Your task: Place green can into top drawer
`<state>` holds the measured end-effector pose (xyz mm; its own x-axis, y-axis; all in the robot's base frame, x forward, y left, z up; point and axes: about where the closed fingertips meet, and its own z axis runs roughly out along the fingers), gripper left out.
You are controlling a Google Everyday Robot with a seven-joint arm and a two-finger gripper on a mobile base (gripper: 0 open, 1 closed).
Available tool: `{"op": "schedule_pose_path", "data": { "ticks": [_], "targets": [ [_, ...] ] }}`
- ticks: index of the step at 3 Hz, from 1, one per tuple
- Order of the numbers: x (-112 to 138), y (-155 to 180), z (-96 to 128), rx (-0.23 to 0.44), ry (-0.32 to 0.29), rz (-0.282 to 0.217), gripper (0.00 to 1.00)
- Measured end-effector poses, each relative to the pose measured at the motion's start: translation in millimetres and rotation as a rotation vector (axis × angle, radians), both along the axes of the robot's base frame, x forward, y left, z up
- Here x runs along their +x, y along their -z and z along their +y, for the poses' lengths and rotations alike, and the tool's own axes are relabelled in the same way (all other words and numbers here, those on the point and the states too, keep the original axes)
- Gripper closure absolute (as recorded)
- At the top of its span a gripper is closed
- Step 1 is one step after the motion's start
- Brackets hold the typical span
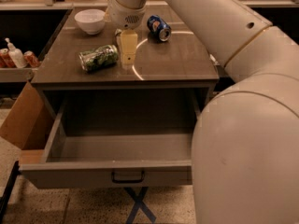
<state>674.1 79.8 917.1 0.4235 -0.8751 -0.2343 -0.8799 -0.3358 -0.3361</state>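
Observation:
The green can [98, 57] lies on its side on the left part of the cabinet top [173, 62]. My gripper [127, 51] hangs just right of the can, close to its end, low over the top. The top drawer [70, 174] is pulled out wide below the cabinet top, with its dark handle [127, 177] at the centre of the front panel. The inside of the drawer shows nothing in it. My arm fills the right side of the view.
A white bowl [90, 20] sits at the back left of the top. A blue can [159, 28] lies at the back, right of my gripper. A cardboard box [23, 120] leans left of the drawer. A bottle and red cans stand on a shelf at far left.

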Motion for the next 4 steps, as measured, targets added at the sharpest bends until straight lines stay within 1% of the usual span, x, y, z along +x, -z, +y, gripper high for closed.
{"op": "schedule_pose_path", "data": {
  "ticks": [1,2,3,4],
  "targets": [
    [5.2,21.5,28.2,0.005,-0.052,0.028,0.0],
    [8.3,43.1,48.8,0.007,-0.085,0.059,0.0],
    [9.5,63.7,64.9,-0.001,-0.111,0.094,0.0],
    [10.4,79.4,71.5,-0.018,-0.119,0.122,0.19]
  ]
}}
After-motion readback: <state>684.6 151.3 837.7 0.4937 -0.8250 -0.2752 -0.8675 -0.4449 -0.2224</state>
